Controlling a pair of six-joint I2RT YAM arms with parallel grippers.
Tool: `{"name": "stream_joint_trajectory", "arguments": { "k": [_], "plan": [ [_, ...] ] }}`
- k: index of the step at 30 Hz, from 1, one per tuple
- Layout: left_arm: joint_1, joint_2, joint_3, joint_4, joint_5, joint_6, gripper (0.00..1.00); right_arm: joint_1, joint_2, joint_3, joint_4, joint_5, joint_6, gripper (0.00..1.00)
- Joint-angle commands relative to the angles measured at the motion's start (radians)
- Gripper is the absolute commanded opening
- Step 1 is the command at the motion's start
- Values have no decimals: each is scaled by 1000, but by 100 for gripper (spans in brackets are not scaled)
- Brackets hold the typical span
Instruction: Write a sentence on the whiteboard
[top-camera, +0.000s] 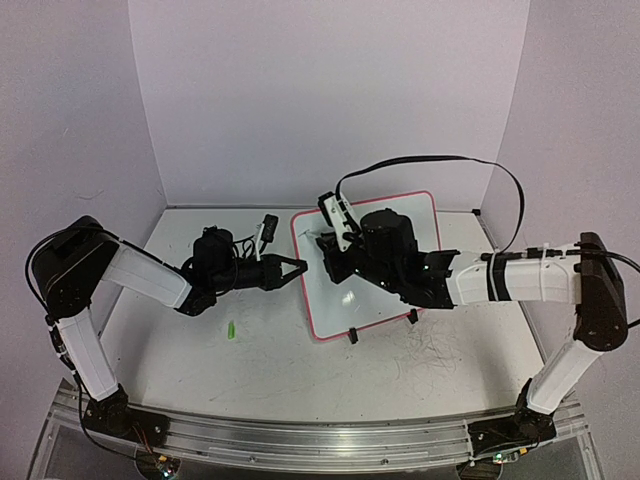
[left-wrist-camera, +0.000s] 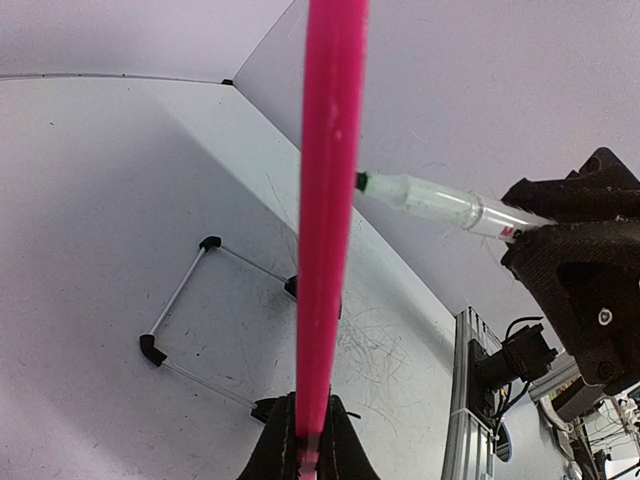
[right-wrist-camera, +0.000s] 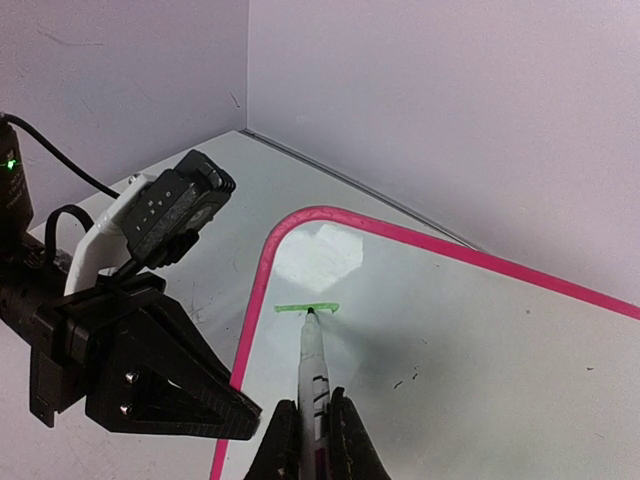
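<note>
At centre-right of the grey tabletop (top-camera: 300, 375), the pink-rimmed whiteboard (top-camera: 335, 305) stands propped up with its white face to the front and two black clip feet (top-camera: 352, 336) at its near edge. From the left, the left arm extends low and almost level across the table, forearm pointing right. The left gripper (top-camera: 292, 268) is pinched closed on the board's left rim; in the left wrist view the rim runs edge-on, straight up from between the fingers. From the right, the right arm reaches over the board, elbow raised at the right edge and wrist bent down in front of the board's upper-left part. The right gripper (right-wrist-camera: 312, 425) is clamped on a clear-barrelled marker (right-wrist-camera: 313, 370), which points away from the wrist. The marker's tip touches the white surface near the rounded upper-left corner. Of the sentence, only a short green stroke (right-wrist-camera: 307, 307) shows, just at the tip. A small green item (top-camera: 230, 330), too small to identify, lies on the table near the left forearm.
</note>
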Motion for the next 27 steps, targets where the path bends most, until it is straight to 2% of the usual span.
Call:
{"name": "stream_joint_trajectory", "arguments": {
  "k": [1, 27],
  "plan": [
    [3, -51, -9, 25, 21, -12, 0, -2, 21, 54, -9, 25, -3, 0],
    [3, -54, -5, 24, 23, -13, 0, -2, -23, -9, -60, 18, 42, 0]
  ]
}}
